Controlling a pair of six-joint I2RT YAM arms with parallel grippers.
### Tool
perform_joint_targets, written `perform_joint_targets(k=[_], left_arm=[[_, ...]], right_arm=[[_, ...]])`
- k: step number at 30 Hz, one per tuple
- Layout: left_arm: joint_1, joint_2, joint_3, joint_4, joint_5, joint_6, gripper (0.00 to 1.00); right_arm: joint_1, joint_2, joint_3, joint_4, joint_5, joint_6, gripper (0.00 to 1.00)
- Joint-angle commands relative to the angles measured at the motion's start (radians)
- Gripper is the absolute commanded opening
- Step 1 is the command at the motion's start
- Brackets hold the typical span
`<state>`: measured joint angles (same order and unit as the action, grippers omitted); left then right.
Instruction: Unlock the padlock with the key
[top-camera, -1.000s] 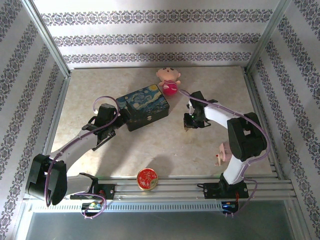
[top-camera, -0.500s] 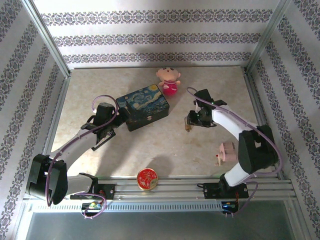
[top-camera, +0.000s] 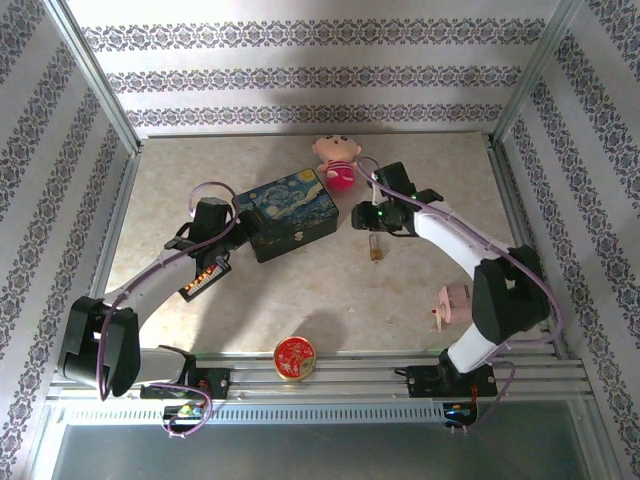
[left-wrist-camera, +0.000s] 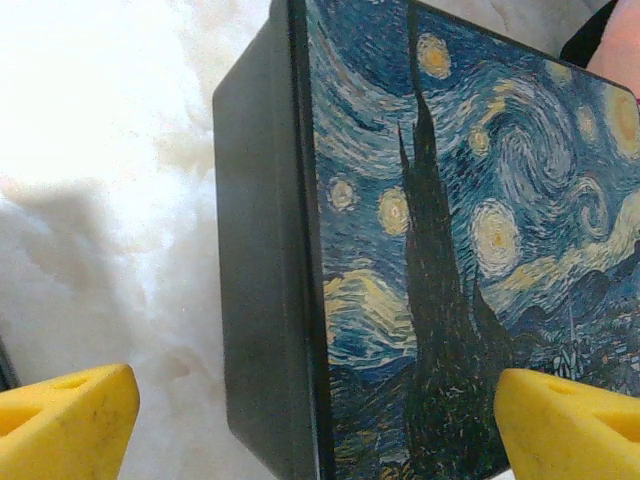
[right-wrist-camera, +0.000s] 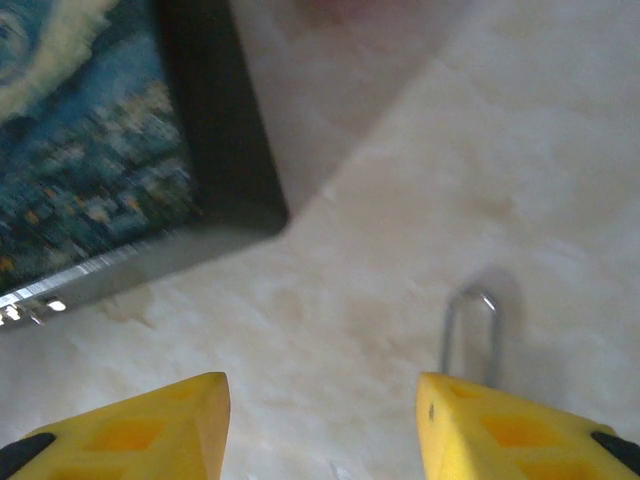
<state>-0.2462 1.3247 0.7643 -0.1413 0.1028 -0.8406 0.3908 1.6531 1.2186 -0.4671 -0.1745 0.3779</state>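
Observation:
The small brass padlock (top-camera: 375, 251) lies on the table to the right of the blue painted tin box (top-camera: 288, 213). In the right wrist view only its thin silvery shackle (right-wrist-camera: 470, 328) shows, the body hidden behind my right fingertip (right-wrist-camera: 500, 425). My right gripper (top-camera: 360, 217) (right-wrist-camera: 322, 420) hovers just above and left of the padlock, open and empty. At the tin's left end, my left gripper (top-camera: 237, 229) (left-wrist-camera: 318, 425) stands wide open, astride the tin's corner (left-wrist-camera: 270, 300) with bare table between its left finger and the tin's side. The key is out of view.
A pink doll (top-camera: 338, 160) sits behind the tin's right end. A round red tin (top-camera: 295, 357) rests at the near edge by the rail, and a small pink toy (top-camera: 450, 302) lies beside the right arm. Patterned walls with metal posts close in the table.
My right gripper has opened, letting go of the padlock, and has moved back and left toward the tin. The padlock now lies alone on the table. The left gripper shifted slightly.

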Motion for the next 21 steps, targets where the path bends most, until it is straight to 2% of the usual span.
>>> perform_joint_targets(k=[1,4,10,15,19,21], left_arm=[[0.023,0.019,0.032,0.027,0.015,0.028,0.88],[0.03,0.044,0.048,0.025,0.016,0.039,0.87],[0.039,0.114,0.108,0.005,0.035,0.095,0.85],[0.04,0.175,0.154,-0.006,0.056,0.143,0.83],[0.039,0.212,0.176,0.0,0.099,0.156,0.75],[0.039,0.226,0.178,0.016,0.12,0.155,0.68]], right_arm=[[0.019,0.082,0.089,0.077,-0.061,-0.031,0.51],[0.025,0.177,0.176,0.102,-0.107,-0.029,0.52],[0.036,0.331,0.323,0.097,-0.124,-0.022,0.49],[0.047,0.363,0.323,0.114,-0.141,-0.003,0.46],[0.058,0.353,0.286,0.12,-0.163,0.005,0.37],[0.07,0.334,0.255,0.127,-0.161,0.009,0.35]])
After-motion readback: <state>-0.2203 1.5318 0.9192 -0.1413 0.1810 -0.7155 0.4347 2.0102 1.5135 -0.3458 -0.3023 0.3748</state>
